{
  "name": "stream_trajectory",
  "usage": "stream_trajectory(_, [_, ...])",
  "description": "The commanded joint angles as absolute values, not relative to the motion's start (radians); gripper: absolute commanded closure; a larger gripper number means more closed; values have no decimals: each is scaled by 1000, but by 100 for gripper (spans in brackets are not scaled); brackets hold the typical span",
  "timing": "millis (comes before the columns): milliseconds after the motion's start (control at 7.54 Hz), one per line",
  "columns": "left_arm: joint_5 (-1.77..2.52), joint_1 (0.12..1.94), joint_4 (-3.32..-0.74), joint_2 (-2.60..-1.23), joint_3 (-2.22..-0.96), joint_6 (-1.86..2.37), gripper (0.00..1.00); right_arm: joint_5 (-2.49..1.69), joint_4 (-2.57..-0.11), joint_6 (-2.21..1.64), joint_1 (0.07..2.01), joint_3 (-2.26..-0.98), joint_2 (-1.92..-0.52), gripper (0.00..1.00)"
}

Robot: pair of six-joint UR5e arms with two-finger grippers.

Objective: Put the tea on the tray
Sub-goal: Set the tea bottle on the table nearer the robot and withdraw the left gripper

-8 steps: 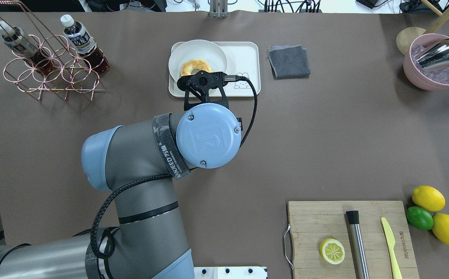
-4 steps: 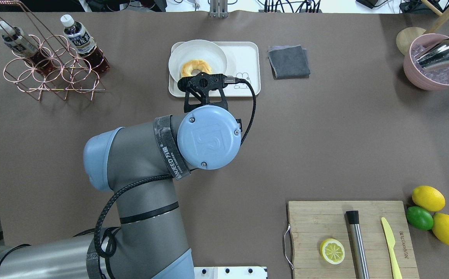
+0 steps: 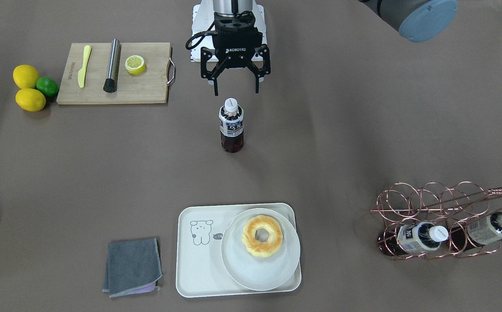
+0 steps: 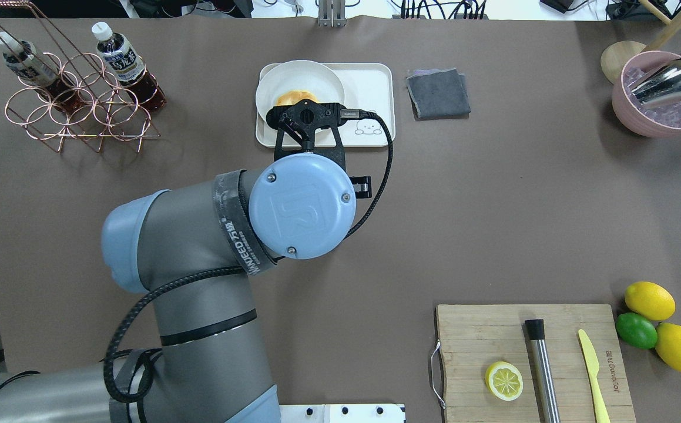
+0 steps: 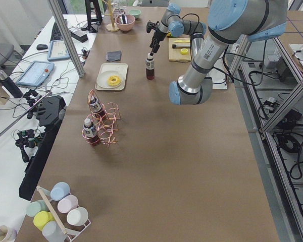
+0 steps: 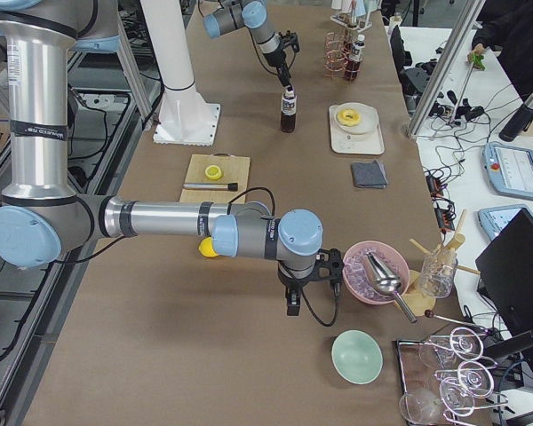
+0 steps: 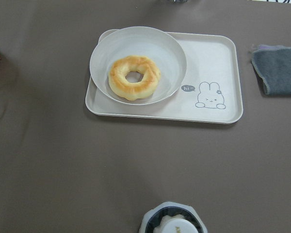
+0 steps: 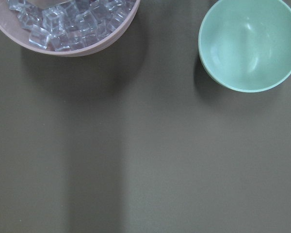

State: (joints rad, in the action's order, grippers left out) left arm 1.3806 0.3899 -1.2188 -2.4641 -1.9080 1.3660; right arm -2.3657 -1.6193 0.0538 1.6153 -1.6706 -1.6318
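The tea [image 3: 231, 125] stands upright on the table, between the robot's base and the tray [image 3: 199, 264]. It has a white cap, a white and blue label and dark liquid. My left gripper [image 3: 236, 92] hangs open just above its cap, with the fingers spread on either side and not touching. The left wrist view shows the cap [image 7: 174, 224] at the bottom edge and the tray [image 7: 213, 63] ahead. In the overhead view the bottle is hidden under my left wrist. My right gripper [image 6: 306, 288] is beside the ice bowl; it is open.
A white plate with a donut [image 3: 261, 236] fills the tray's half on my left. A copper rack [image 3: 441, 225] holds two more bottles. A grey cloth [image 3: 131, 266], a cutting board [image 3: 114, 73], lemons [image 3: 27, 86] and a pink ice bowl [image 4: 663, 94] are around.
My left wrist looks larger from overhead, as if it has risen. Nothing else on the table has moved.
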Motion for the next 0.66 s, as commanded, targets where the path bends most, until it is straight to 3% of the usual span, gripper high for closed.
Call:
stream_trajectory(0, [1462,464,-1239,-2394,-2018,1310,2,-2364,-1621,52,1617,-1672,-1618,0])
stream_trajectory(265, [1456,529,-1476,-2185,-2037,1090,2,-2364,-1641,51,1615,-1672,-1594,0])
stream_trajectory(531, [1466,621,-1558,-2088,-2037,1016,2,-2370,-1666,4,1615,-1690,-1565,0])
